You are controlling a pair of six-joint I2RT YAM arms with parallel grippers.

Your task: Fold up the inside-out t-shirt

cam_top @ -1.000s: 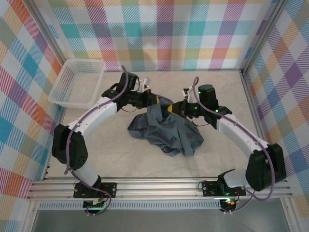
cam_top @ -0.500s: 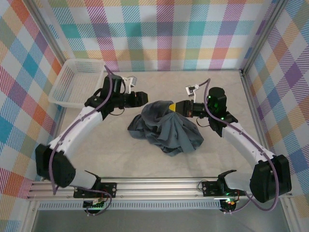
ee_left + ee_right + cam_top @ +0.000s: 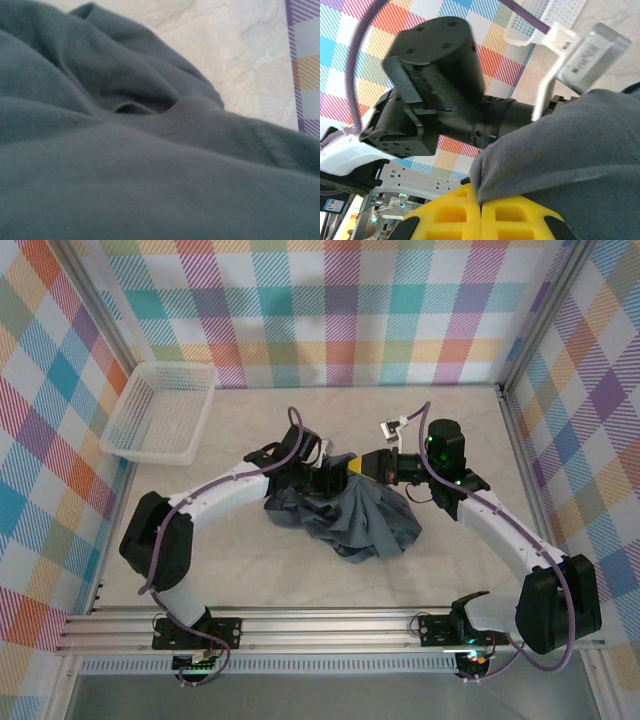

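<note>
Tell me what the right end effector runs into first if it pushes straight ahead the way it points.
The t-shirt: its fabric drapes over the closed yellow fingertips of the right end effector. Just beyond, the left arm sits dead ahead. It looks close, though depth is hard to judge.

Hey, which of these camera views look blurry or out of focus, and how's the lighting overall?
Top external: even light, sharp, no glare. Left wrist: the t-shirt up close is soft and out of focus, the table behind crisper. Right wrist: the white bracket looks smeared.

Grey t-shirt, basket on table
</note>
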